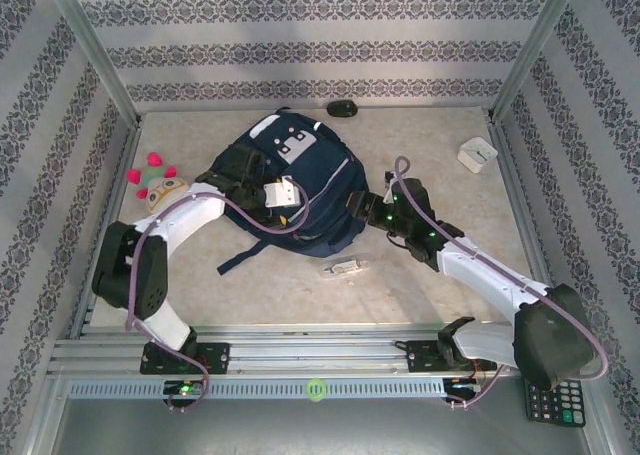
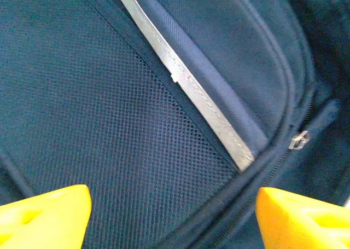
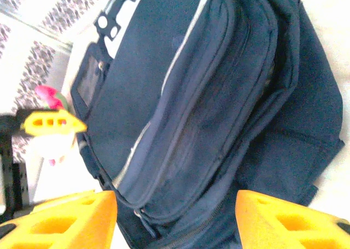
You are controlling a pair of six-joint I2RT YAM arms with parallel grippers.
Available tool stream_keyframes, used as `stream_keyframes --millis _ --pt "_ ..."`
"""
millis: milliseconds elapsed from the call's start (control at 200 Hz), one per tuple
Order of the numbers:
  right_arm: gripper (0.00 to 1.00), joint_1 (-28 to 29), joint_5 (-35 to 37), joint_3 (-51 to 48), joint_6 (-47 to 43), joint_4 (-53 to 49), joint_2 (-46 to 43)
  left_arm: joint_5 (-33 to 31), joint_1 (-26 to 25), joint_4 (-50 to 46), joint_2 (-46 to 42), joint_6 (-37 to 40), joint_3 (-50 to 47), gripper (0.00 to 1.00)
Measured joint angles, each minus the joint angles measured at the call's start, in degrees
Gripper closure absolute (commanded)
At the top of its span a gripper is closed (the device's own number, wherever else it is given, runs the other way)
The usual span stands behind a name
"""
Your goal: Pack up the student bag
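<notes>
Yellow fingertips (image 2: 46,216) of the left jaws stand wide apart and hold nothing. They sit just above a dark mesh pocket on the large navy-blue fabric student bag (image 2: 109,96). A grey reflective stripe (image 2: 191,90) and a metal zip pull (image 2: 299,139) cross this close view.

Likewise the right jaws are apart and empty, their yellow fingertips (image 3: 71,216) facing the bag's zipped front pockets (image 3: 208,112); the contents cannot be seen.

From above, the bag (image 1: 320,175) lies flat mid-way across the beige counter (image 1: 420,285). A pink-and-green plush toy (image 1: 152,180) sits to its left, a small white box (image 1: 477,154) far right, and a black oval object (image 1: 342,108) behind. A black calculator (image 1: 556,400) lies beside the right arm's base.

The left arm bends in over the bag, and the right arm stretches low to the bag's right side.
</notes>
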Motion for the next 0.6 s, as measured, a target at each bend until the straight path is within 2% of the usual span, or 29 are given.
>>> stream_keyframes --millis 225,600 --pt "0.4 1.4 0.0 -1.7 -2.5 -3.3 0.0 0.1 -0.4 3.8 4.2 4.2 0.0 0.15" --pt "0.38 1.9 0.0 -1.8 -3.9 -3.5 0.3 1.7 -0.8 6.2 3.0 9.1 -3.8 0.09"
